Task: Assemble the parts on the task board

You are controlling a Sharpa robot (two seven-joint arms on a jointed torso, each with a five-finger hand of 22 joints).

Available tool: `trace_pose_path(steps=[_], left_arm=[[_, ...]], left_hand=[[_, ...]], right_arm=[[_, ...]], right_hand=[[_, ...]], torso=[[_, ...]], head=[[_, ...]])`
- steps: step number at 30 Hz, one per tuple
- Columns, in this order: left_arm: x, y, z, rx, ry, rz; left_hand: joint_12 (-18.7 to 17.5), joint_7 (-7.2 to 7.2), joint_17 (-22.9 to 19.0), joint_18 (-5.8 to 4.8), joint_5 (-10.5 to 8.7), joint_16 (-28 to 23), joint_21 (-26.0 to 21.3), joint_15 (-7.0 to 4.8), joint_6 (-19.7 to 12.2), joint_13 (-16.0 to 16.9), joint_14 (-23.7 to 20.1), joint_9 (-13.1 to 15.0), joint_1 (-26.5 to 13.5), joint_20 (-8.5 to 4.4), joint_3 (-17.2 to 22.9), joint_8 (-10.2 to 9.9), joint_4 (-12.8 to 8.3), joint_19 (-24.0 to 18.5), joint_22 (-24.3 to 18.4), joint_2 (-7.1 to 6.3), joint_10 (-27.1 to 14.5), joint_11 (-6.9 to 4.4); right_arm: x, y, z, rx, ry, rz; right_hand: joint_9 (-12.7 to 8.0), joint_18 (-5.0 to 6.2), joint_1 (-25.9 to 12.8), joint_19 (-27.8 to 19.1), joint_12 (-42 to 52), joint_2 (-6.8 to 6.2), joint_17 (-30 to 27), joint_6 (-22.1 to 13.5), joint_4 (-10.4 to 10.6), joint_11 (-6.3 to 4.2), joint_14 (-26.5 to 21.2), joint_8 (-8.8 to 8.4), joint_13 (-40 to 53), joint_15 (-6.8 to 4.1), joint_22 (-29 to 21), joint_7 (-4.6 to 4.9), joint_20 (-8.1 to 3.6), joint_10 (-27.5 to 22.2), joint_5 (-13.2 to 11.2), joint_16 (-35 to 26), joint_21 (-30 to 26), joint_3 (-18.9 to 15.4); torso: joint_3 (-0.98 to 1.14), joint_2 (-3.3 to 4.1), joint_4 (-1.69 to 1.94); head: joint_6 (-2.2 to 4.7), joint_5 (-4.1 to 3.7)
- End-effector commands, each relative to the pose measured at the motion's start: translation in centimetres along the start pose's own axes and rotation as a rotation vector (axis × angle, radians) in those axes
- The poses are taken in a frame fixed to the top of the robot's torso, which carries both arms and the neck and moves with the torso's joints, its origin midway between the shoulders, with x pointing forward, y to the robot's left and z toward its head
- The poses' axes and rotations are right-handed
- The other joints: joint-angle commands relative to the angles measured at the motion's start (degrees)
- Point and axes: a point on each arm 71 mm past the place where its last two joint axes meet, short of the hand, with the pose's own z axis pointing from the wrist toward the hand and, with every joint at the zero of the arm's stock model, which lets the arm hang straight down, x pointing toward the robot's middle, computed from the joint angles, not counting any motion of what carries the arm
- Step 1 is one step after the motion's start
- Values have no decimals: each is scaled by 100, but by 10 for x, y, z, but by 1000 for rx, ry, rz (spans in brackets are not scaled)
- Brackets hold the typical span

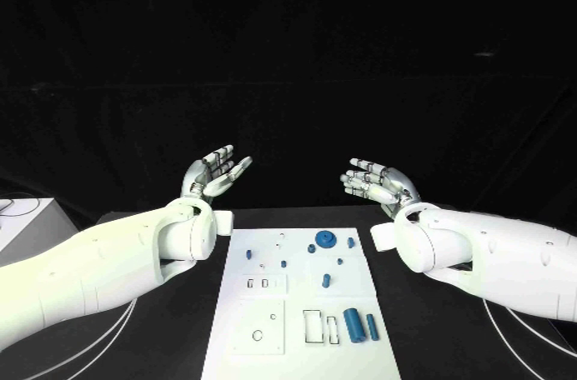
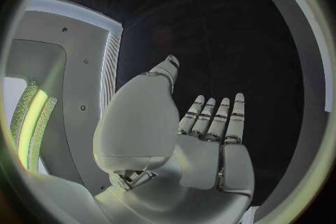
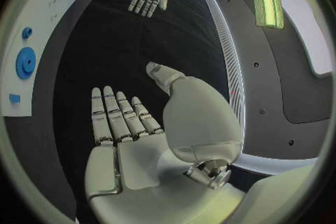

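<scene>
Head cam looked down at board (image 1: 301,313); 2 wrist cams sat close behind palms, both catching the board's edge.

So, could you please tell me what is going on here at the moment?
Nothing is being handled yet. The robot's left hand and right hand are raised beyond the white task board, palms turned inward, fingers apart, holding nothing. The small blue parts, including a large blue cylinder and a round blue gear, lie untouched on it.
</scene>
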Motion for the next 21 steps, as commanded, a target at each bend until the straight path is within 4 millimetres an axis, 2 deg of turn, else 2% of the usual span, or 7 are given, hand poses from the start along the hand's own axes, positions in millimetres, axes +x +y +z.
trace_pose_path(steps=[1,3,4,6,12,16,21], left_arm=[[5,-4,2,41,69,-47],[5,-4,2,41,69,-47],[-8,-8,-8,31,118,-58],[-9,-10,-12,32,135,-55],[-12,-16,-24,32,177,-49],[-13,-22,-35,27,200,-52],[-10,-28,-48,16,234,-75]], left_hand=[[156,482,193,158,36,307,338,-65,688,80,1270,144,247,21,120,206,39,1241,168,137,968,281],[394,496,382,356,27,669,623,-204,1235,183,2388,262,251,7,193,373,-7,1861,283,202,2171,381],[474,548,447,461,34,797,789,-296,1555,194,2668,329,250,-7,245,471,-52,2149,343,228,2640,301],[615,520,594,497,23,1030,1027,-451,2250,206,3146,473,240,-108,332,705,-137,2541,428,239,3158,174],[637,372,938,487,28,1324,1407,-682,2601,179,3753,519,189,-353,577,873,-272,3040,581,188,3769,-15],[555,269,1239,476,28,1531,1779,-836,2776,158,4128,544,160,-543,819,940,-342,3376,770,89,4115,-134],[285,227,1926,444,24,1971,2513,-988,2849,154,4545,553,4,-741,1229,924,-487,3514,1227,-93,4412,-206]], right_arm=[[7,1,2,21,143,1],[6,2,3,22,149,-3],[-9,13,11,-167,193,-476],[-5,14,12,-177,237,-558],[2,19,16,-197,332,-788],[7,24,16,-220,357,-937],[12,26,16,-220,377,-1115]], right_hand=[[340,387,589,1837,236,-88,220,1905,-409,-217,1748,457,96,-309,179,648,-32,2099,100,411,532,253],[394,396,621,2027,237,-113,240,2301,-458,-291,1967,556,92,-386,185,578,-110,2365,98,467,609,324],[407,383,622,2198,253,-130,264,2463,-470,-355,2162,611,86,-469,213,518,-184,2581,76,535,702,363],[402,380,638,2355,214,-149,289,2597,-492,-418,2368,633,82,-540,250,472,-290,2798,66,584,814,409],[426,361,651,2775,202,-182,469,2979,-523,-610,3020,745,94,-791,499,325,-546,3419,8,811,1306,262],[424,339,712,3107,120,-201,781,3240,-585,-781,3769,747,96,-1053,1040,198,-864,3833,53,1120,2173,-11],[406,380,593,3529,70,-295,1405,3385,-516,-919,4743,652,99,-1294,1706,93,-1068,3961,14,1826,3214,-25]], torso=[[0,0,0],[0,0,0],[-20,78,-5],[-21,118,-6],[-29,240,1],[-35,374,-10],[-64,507,17]], head=[[0,0],[0,0],[-280,-13],[-279,-15],[-273,-29],[-251,-32],[-227,-58]])
